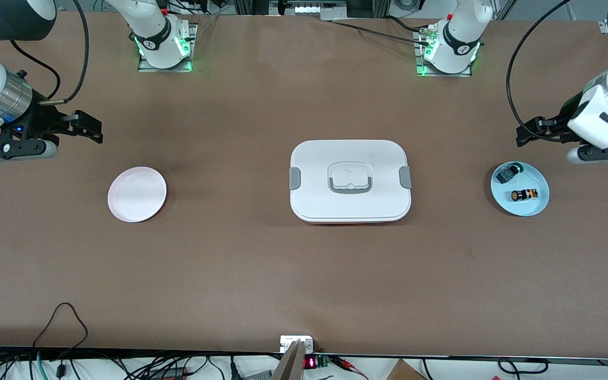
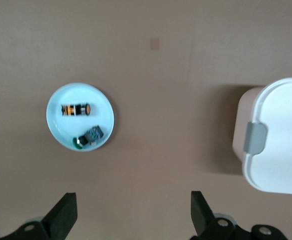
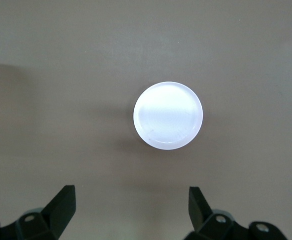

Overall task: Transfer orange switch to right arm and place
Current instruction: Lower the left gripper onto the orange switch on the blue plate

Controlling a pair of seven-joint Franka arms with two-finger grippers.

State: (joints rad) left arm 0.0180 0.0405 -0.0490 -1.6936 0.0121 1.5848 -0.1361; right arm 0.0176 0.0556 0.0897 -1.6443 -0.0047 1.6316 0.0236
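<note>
While both arms hung in the air above the bench (image 1: 262, 274), nothing was gripped. The orange switch (image 1: 524, 195) lay on its side in the pale blue dish (image 1: 540, 206), which sat near the edge of the bench at the left arm's end. In the same dish, farther from the front camera and apart from the switch, lay a black-grey part with a green cap (image 1: 509, 172).

The left gripper (image 1: 531, 130) hovered over bare bench just beside the blue dish, toward the base edge; its fingers (image 2: 63, 216) were spread wide and held nothing. In the left wrist view the dish (image 2: 55, 125) and switch (image 2: 75, 109) showed clear of both fingertips.

The right gripper (image 1: 88, 128) was over bare bench at the right arm's end, jaws fully apart and empty, with a blue light on its body. A white round plate (image 1: 136, 194) rested on the bench near it, closer to the front camera; the right wrist view showed that plate (image 3: 168, 115) with no contents.

A white lidded box (image 1: 350, 181) with grey side latches and a grey handle sat at mid-bench, between plate and dish and well apart from both.
</note>
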